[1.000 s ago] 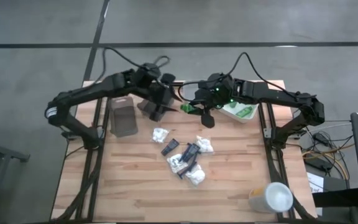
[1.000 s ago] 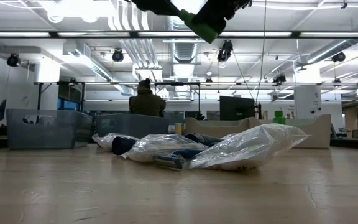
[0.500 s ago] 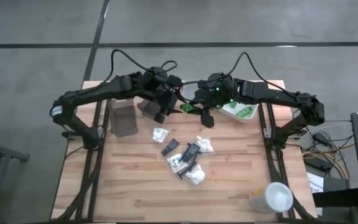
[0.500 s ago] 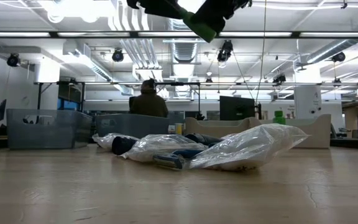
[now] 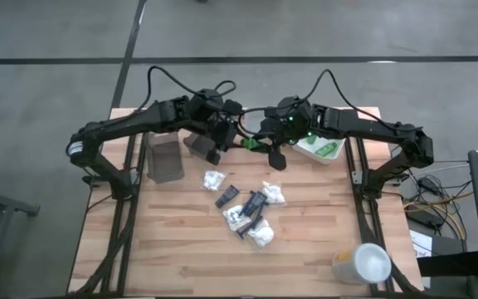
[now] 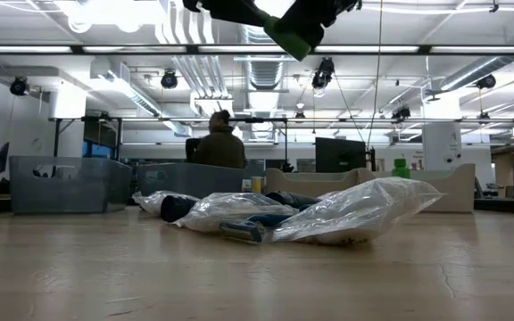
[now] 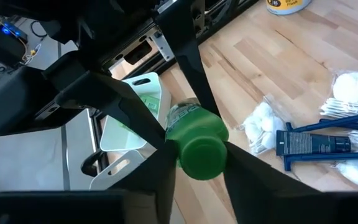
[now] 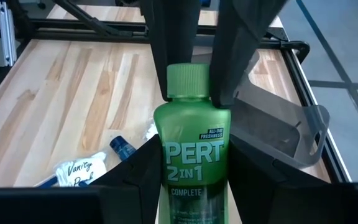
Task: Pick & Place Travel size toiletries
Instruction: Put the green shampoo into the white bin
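Meeting above the counter's far edge, both arms share one green bottle. The right pincer is clamped on the bottle's body, a finger pressed to each side of the label. The left pincer comes in from the opposite side, its fingers set either side of the cap end; they stand close around it, but I cannot tell whether they press on it or leave a gap. The bottle hangs clear of the wood, between a grey tray and a white tray at the far edge; the white tray holds more green bottles. A brown tray sits near the far left corner.

Other toiletries lie loose in the counter's middle: white packets, dark tubes and a blue-handled razor. A white tub stands upright near the front right corner.

In the room beyond, a person is seated with their back turned.
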### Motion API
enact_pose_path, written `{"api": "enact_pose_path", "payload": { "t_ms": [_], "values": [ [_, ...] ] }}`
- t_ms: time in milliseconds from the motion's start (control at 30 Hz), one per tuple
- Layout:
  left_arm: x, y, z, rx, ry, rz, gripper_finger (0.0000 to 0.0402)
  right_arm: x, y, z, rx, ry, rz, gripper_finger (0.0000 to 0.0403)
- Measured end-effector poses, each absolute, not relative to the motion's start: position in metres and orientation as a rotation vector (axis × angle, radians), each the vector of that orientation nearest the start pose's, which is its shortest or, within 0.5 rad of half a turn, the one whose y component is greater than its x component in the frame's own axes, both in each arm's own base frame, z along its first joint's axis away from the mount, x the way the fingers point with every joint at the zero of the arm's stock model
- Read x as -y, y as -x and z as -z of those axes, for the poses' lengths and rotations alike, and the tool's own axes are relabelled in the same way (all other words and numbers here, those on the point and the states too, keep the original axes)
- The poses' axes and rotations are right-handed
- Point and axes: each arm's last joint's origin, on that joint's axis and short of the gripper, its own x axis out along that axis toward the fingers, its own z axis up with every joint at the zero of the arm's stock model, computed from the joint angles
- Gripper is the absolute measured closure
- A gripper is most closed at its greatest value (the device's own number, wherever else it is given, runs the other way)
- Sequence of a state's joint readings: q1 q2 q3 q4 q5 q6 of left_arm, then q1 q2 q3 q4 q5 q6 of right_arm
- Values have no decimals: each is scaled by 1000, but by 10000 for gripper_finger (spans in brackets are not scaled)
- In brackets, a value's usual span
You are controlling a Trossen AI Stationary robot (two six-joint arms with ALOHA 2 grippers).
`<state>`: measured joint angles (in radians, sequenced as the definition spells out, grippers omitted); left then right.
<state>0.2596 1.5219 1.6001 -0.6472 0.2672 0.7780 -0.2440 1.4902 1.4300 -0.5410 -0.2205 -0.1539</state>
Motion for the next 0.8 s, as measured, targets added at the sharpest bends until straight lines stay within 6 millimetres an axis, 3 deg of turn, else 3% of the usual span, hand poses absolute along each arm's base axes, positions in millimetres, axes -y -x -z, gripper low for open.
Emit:
{"api": "enact_pose_path", "payload": {
  "t_ms": [100,333,800],
  "values": [
    [-76,-318,-395,-514,-608,218,305,73,-318,-357,-586,11,-20,256],
    [-76,-318,-395,-516,-599,213,290,74,-318,-357,-585,11,-18,259],
    [-78,-312,-386,-641,-435,157,303,78,-317,-358,-588,8,73,194]
  ]
}}
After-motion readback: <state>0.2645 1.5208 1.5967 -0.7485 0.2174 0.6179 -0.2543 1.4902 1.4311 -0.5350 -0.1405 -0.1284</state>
